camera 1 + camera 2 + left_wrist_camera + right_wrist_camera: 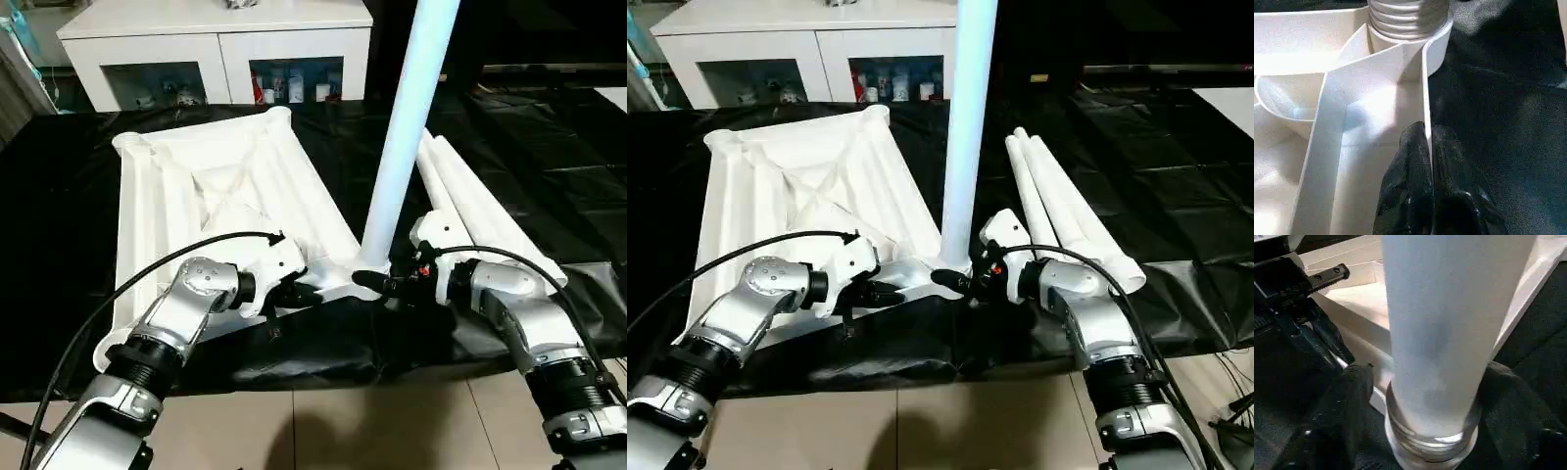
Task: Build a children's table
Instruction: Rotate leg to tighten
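The black sheet (549, 176) covers a raised work table, and on it the table top (186, 206) lies upside down, ribs facing up; take this top as the landmark. Beyond its far edge stands a white cabinet (216, 39). Off its right long side, three spare legs (490, 220) lie flat together, their long axes running away from the robot.

At the top's near right corner, one leg (402, 137) stands upright, its long axis vertical, its threaded end seated in the corner socket (1415, 44). The right gripper (1422, 411) sits at that same corner, its fingers (1337, 421) spread either side of the leg's base, not clearly pressing on it. The left gripper (1427, 161) is closed on the thin rim wall of the top, a little in from that corner along the near edge, bracing it.

The right arm is therefore the nearer to the leg; any further turning or seating probably falls to it, about that vertical axis.
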Robot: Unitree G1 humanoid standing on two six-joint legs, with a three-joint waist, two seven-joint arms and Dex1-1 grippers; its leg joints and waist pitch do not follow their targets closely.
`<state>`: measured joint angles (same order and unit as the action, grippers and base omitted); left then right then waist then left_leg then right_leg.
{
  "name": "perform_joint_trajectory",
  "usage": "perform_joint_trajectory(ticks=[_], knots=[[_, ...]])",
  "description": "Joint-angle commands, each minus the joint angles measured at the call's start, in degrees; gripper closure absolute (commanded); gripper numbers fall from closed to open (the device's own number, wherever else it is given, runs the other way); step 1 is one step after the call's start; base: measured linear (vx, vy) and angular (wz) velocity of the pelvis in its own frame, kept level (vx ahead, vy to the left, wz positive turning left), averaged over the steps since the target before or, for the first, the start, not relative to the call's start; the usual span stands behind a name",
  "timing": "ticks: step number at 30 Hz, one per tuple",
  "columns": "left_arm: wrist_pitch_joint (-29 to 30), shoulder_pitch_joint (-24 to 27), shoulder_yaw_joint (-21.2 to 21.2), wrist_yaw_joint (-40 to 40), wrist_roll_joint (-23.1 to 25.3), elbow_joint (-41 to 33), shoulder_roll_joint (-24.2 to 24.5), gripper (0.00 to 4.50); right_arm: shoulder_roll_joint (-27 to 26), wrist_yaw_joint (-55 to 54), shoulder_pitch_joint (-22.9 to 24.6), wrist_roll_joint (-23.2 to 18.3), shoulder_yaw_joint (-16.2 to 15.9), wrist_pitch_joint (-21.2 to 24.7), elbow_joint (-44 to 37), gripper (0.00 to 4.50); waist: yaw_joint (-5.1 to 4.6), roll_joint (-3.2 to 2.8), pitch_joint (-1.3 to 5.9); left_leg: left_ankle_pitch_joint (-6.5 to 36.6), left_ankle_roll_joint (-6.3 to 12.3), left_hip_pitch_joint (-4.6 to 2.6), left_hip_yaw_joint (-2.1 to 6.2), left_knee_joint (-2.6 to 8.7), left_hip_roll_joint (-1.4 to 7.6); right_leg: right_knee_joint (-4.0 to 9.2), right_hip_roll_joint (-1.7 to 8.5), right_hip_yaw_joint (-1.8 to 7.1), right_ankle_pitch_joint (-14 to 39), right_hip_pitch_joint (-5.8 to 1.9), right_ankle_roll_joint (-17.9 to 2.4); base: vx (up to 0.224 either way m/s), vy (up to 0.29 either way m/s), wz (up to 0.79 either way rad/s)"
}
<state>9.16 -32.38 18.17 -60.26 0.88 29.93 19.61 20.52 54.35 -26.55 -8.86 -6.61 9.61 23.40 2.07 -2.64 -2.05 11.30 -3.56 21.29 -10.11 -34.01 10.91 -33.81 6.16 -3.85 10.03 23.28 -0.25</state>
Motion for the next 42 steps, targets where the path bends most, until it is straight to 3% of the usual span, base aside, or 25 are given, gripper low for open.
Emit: perform_joint_trajectory(ticks=[1, 8, 15, 18, 20, 24, 28, 35, 37, 40, 42], knots=[[-0.9, -0.4, -0.8, -0.5, -1.2, -2.3, -0.1, 4.50, -0.7, 0.2, -0.2, 0.8, -1.2, -0.8, 1.3, 1.44, 0.18, 0.57, 3.77, 4.1, 7.35, -0.35, 0.06, 3.36, 1.63, 2.17, 1.77, 1.73, 0.2, -3.53, -16.8, 0.000, 0.000, 0.00], [-0.6, -0.4, -0.7, -0.5, -1.1, -2.4, -0.3, 4.50, -1.6, -0.2, -1.0, 1.6, -2.1, -2.2, 3.9, 2.08, 0.07, 0.66, 3.60, 7.1, 5.82, -0.40, 0.09, 3.58, 1.69, 2.40, 1.76, 1.80, 3.9, -3.43, -16.0, 0.000, 0.000, 0.00], [-0.5, -0.4, -0.6, -0.4, -1.0, -2.3, -0.4, 4.50, -2.0, -1.8, -1.7, 3.0, -2.1, -4.1, 6.0, 2.22, -0.12, 0.74, 3.62, 6.7, 6.05, -0.26, 0.09, 3.48, 1.58, 2.36, 1.80, 1.81, 3.7, -3.48, -16.0, 0.000, 0.000, 0.00], [-0.6, -0.5, -0.6, -0.4, -1.0, -2.1, -0.5, 4.50, -1.9, -0.9, -1.7, 2.4, -1.9, -3.5, 6.0, 1.66, -0.16, 0.54, 3.58, 7.2, 5.98, -0.36, 0.11, 3.51, 1.60, 2.42, 1.74, 1.81, 4.3, -3.43, -16.0, 0.000, 0.000, 0.00], [-0.7, -0.7, -0.5, -0.4, -0.9, -1.9, -0.6, 4.50, -1.9, -0.9, -1.6, 2.5, -2.0, -3.6, 6.2, 1.57, -0.15, 0.62, 3.66, 7.0, 5.87, -0.38, 0.09, 3.46, 1.62, 2.34, 1.69, 1.83, 3.6, -3.42, -16.1, 0.000, 0.000, 0.00], [-0.8, -0.9, -0.5, -0.5, -0.9, -1.7, -0.6, 4.50, -2.0, -1.9, -1.9, 3.2, -2.1, -4.9, 7.1, 1.57, -0.06, 0.51, 3.76, 5.8, 6.48, -0.37, 0.06, 3.30, 1.57, 2.13, 1.68, 1.80, 1.3, -3.44, -16.7, 0.000, 0.000, 0.00], [-1.0, -1.1, -0.3, -0.4, -0.8, -1.3, -0.6, 4.50, -2.4, -2.3, -2.4, 3.6, -2.1, -5.6, 8.4, 1.57, -0.20, 0.60, 3.59, 7.8, 5.91, -0.34, 0.08, 3.48, 1.61, 2.39, 1.75, 1.77, 4.1, -3.46, -16.4, 0.000, 0.000, 0.00], [-1.2, -1.1, -0.3, -0.4, -0.7, -1.3, -0.8, 4.50, -2.9, -2.6, -2.8, 4.2, -2.3, -6.7, 10.2, 1.57, -0.30, 0.90, 3.62, 7.1, 6.30, -0.26, 0.06, 3.39, 1.56, 2.32, 1.71, 1.79, 3.9, -3.46, -16.3, 0.000, 0.000, 0.00], [-1.2, -1.1, -0.3, -0.4, -0.7, -1.4, -0.8, 4.50, -3.3, -2.5, -3.1, 3.4, -1.7, -6.5, 10.7, 1.20, -0.27, 0.69, 3.58, 7.6, 6.05, -0.34, 0.10, 3.46, 1.61, 2.38, 1.76, 1.82, 4.9, -3.42, -16.1, 0.000, 0.000, 0.00], [-1.1, -1.0, -0.2, -0.4, -0.8, -1.6, -0.7, 4.50, -3.2, -2.6, -3.4, 3.8, -1.8, -6.8, 11.0, 1.16, -0.24, 0.68, 3.63, 7.6, 5.85, -0.49, 0.04, 3.42, 1.63, 2.37, 1.66, 1.83, 4.6, -3.26, -16.4, 0.000, 0.000, 0.00], [-1.0, -1.0, -0.2, -0.4, -0.8, -1.7, -0.7, 4.50, -3.2, -3.2, -3.5, 4.3, -1.9, -7.2, 11.2, 0.78, -0.11, 0.73, 3.68, 6.9, 5.82, -0.38, 0.04, 3.37, 1.59, 2.21, 1.68, 1.83, 3.4, -3.38, -16.6, 0.000, 0.000, 0.00]])
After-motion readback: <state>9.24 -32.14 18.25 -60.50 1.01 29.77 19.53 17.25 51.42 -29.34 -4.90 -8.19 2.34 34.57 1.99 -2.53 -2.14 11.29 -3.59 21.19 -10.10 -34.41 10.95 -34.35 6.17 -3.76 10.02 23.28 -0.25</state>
